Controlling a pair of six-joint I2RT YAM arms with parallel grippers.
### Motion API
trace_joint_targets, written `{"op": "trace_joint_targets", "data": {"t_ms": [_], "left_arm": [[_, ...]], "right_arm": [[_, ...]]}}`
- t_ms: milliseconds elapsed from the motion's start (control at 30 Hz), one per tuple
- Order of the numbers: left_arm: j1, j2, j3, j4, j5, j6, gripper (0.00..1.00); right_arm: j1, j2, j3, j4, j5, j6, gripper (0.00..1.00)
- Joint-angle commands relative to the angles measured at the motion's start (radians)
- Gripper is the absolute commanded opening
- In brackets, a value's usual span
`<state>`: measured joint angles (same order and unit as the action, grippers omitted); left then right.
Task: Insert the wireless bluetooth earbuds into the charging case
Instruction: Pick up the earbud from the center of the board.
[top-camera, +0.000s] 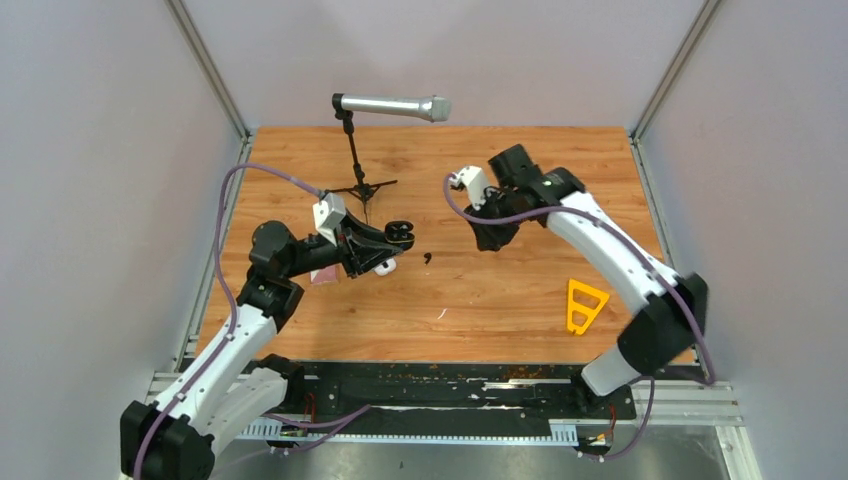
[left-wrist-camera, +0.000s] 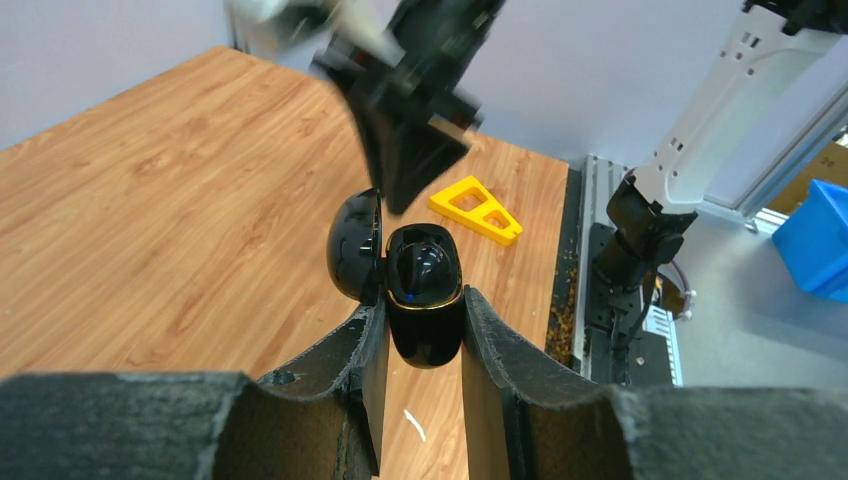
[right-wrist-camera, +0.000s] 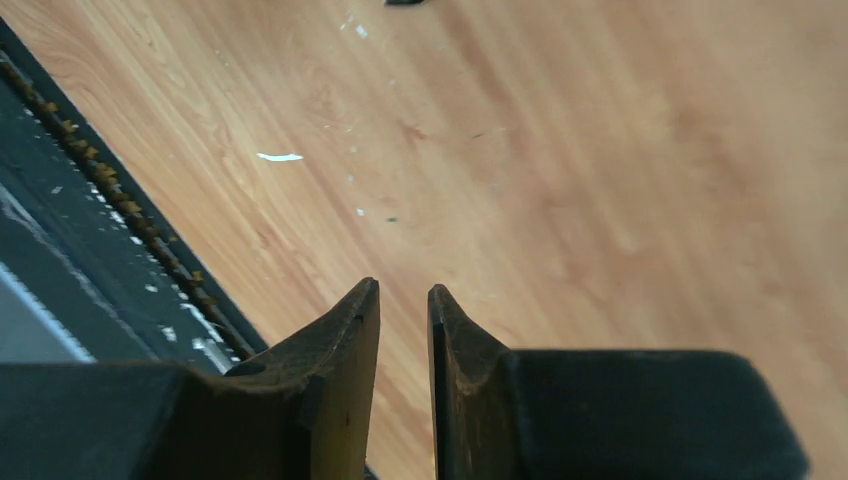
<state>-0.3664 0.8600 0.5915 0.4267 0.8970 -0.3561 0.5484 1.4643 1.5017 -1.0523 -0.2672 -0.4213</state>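
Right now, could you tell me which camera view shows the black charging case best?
The left wrist view: the black charging case sits centre frame, lid open, clamped in the left gripper. The top external view shows the case only as a small dark shape; the right wrist view misses it.

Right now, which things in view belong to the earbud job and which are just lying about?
Job: open black charging case, clamped in the left gripper; small black earbud loose on the table; white object by the left gripper, possibly another case.
Lying about: yellow triangle; microphone on its stand; white sliver.
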Motion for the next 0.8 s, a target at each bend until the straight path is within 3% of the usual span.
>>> {"op": "trace_joint_targets", "data": {"t_ms": [0,133,267,467,600,767], "left_arm": [[0.023,-0.049,0.042,-0.098,0.02,0.06,0.0],[0.032,-0.062,0.041,-0.116,0.016,0.064,0.0],[0.047,-0.069,0.043,-0.123,0.012,0.066,0.0],[0.076,-0.069,0.046,-0.129,0.01,0.065,0.0],[0.086,-0.067,0.061,-0.15,0.013,0.078,0.0],[0.096,-0.068,0.057,-0.157,0.013,0.085,0.0]], "right_arm": [[-0.002,0.187,-0.017,0.047,-0.146,0.244,0.26],[0.003,0.376,0.085,0.071,-0.191,0.346,0.21],[0.025,0.557,0.258,0.068,-0.166,0.412,0.24],[0.066,0.74,0.405,0.081,-0.145,0.512,0.2],[0.072,0.795,0.445,0.075,-0.094,0.543,0.37],[0.071,0.825,0.468,0.074,-0.087,0.555,0.37]]}}
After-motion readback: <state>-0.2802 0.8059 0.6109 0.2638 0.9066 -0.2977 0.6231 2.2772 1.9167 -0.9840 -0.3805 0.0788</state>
